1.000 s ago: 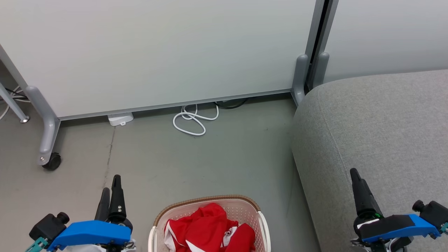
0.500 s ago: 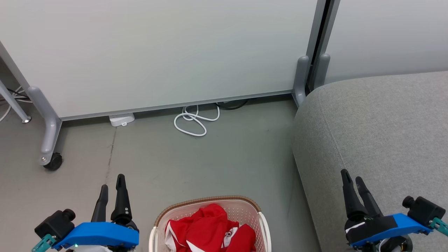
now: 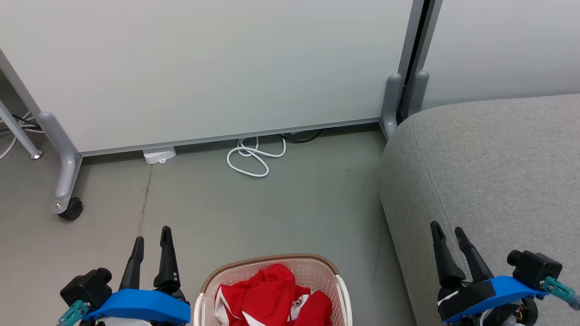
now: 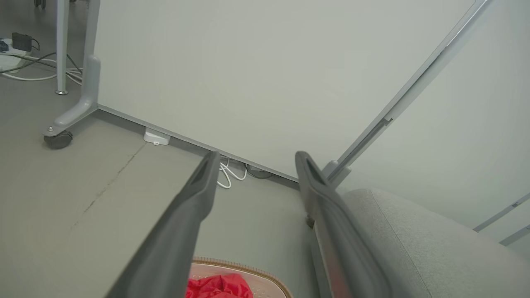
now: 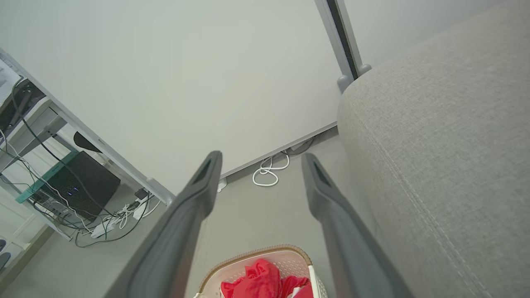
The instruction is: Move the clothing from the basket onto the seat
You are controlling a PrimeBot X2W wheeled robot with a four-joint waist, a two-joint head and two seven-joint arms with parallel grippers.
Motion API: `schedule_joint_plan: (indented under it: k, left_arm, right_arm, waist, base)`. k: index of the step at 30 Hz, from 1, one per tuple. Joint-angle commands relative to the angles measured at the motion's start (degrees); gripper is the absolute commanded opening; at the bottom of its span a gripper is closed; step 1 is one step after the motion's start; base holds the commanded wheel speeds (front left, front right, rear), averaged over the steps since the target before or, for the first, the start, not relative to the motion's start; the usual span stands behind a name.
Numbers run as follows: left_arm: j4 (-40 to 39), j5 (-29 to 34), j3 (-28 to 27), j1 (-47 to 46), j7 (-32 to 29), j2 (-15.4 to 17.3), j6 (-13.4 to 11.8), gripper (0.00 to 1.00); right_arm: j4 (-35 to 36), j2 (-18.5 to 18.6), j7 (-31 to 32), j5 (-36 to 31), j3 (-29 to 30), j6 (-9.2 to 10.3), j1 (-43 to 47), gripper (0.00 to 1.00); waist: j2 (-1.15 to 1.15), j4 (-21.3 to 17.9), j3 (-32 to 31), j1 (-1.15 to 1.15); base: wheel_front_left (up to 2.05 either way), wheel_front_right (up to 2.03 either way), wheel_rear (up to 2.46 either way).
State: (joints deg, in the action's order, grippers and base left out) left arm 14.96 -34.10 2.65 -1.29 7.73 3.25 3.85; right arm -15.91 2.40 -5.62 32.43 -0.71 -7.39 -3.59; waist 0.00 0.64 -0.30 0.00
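Far left in the head view we see a grey partition leg (image 3: 63,172) on a black caster (image 3: 72,209), standing on the grey floor (image 3: 290,213).

Left end effector (image 3: 152,235) hovers at lower left over bare floor, just left of the basket (image 3: 267,260). Its fingers are parted with a clear gap and hold nothing. Our left wrist view agrees: floor and panel show between them.

The basket sits on the floor at bottom centre, between our two end effectors, cut off by the lower edge of the head view. The clothing (image 3: 267,294) is inside it, a heap of red fabric with white trim, its top about level with the brown rim. We can't tell where one garment ends and the other starts. Neither end effector touches basket or clothing.

Behind the basket and well apart from it, a white cable (image 3: 253,158) lies coiled on the floor at the foot of the white partition panel (image 3: 204,68). A small white box (image 3: 158,155) sits left of the cable.

Right end effector (image 3: 447,228) is at lower right, over the rounded edge of the seat (image 3: 498,172). Its fingers are spread to a similar gap and are empty. We can't tell whether it touches the fabric. The seat stands near the basket's right side, with a strip of floor between them.
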Motion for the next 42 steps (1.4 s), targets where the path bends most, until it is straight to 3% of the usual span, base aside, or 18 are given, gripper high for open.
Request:
schedule_joint_plan:
  k: [1, 19, 42]
  left_arm:
    - [-0.3, 2.1, 0.3, -0.4, 0.6, 0.5, -0.2, 1.0]
    - [0.1, 10.7, 0.5, 0.1, 3.0, 0.9, 0.0, 1.0]
    - [2.3, 16.2, 0.1, 0.7, 5.8, 0.5, 0.5, 1.0]
  right_arm:
    - [0.4, 0.5, -0.4, -2.2, -0.2, -0.09, -1.2, 1.0]
    - [-0.5, 0.5, -1.9, -11.1, -0.9, -0.11, -1.2, 1.0]
    - [-0.9, 0.6, -4.4, -21.4, -1.7, -0.14, -1.1, 1.0]
  waist:
    - [0.0, 0.0, 0.0, 0.0]
    - [0.0, 0.2, 0.0, 0.0]
    - [0.0, 0.0, 0.1, 0.0]
  base:
    - [0.0, 0.0, 0.0]
    - [0.0, 0.0, 0.0]
    - [0.0, 0.0, 0.0]
